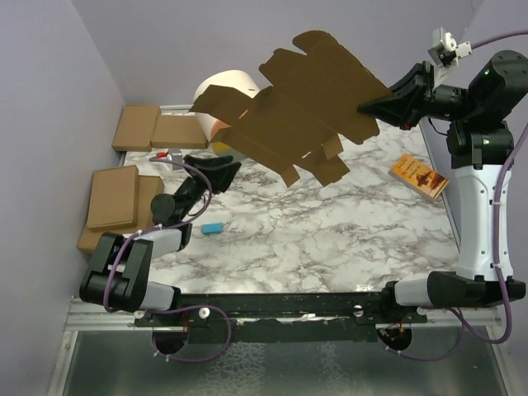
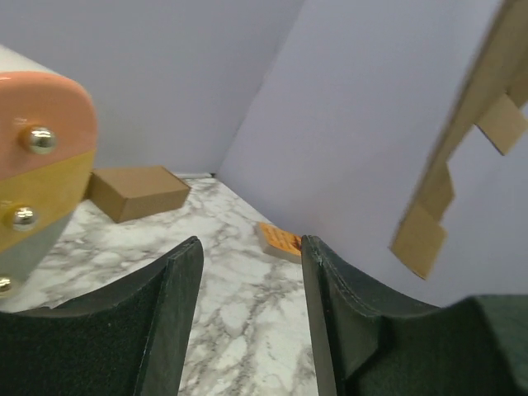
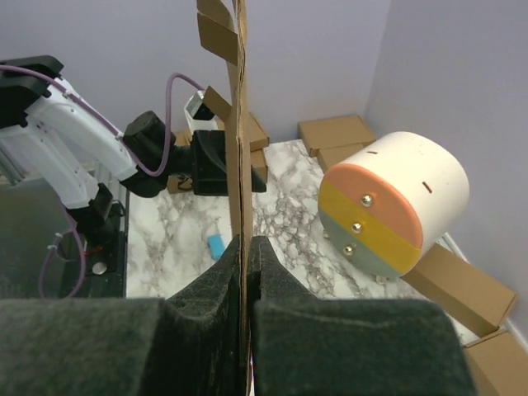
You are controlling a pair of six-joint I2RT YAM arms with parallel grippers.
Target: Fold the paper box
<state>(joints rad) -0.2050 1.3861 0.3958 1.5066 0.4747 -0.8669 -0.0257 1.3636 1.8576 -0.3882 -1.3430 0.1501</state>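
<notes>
The sheet [image 1: 297,107] hung unfolded and tilted in the air over the far half of the table [image 1: 330,247], its flapped lower edge clear of the marble. The right gripper [image 1: 371,106] pinched its right edge, pads pressed tight on the card. A drum [image 1: 233,85] stood behind its left end. The left gripper [image 1: 227,169] hung well above the table at the left, apart from the sheet, jaws spread on nothing. Bare marble lay beneath, with a booklet [image 1: 419,175] at the right and boxes [image 1: 115,198] at the left
</notes>
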